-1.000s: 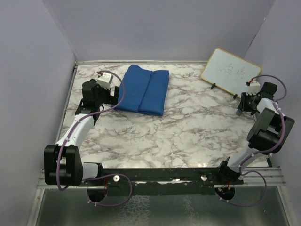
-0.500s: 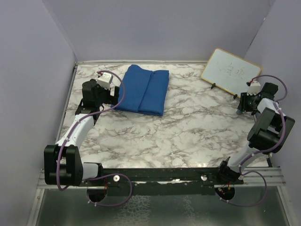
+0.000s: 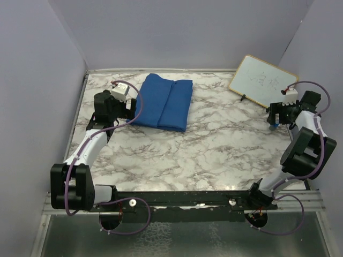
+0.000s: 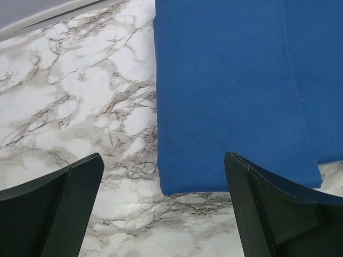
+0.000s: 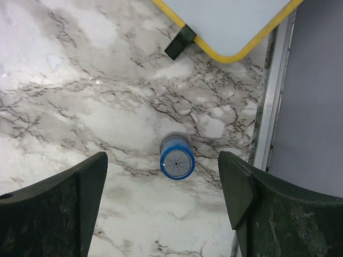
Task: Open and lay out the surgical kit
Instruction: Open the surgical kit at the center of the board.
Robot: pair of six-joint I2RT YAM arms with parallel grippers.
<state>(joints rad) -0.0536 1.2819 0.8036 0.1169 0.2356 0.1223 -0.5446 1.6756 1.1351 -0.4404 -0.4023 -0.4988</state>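
a robot test cell in a lab: plain lilac panel walls (image 3: pixel 32 80) box in a marble-patterned table (image 3: pixel 214 150), 2 cabled robot arms (image 3: pixel 88 144) sit bolted to a metal rail (image 3: pixel 187 199), and a small whiteboard (image 3: pixel 262 80) stands propped.

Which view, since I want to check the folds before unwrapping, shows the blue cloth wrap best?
The top external view: the whole folded blue cloth wrap is visible, with its flap seam. The left wrist view shows only one corner and two edges close up. The right wrist view shows none of it.
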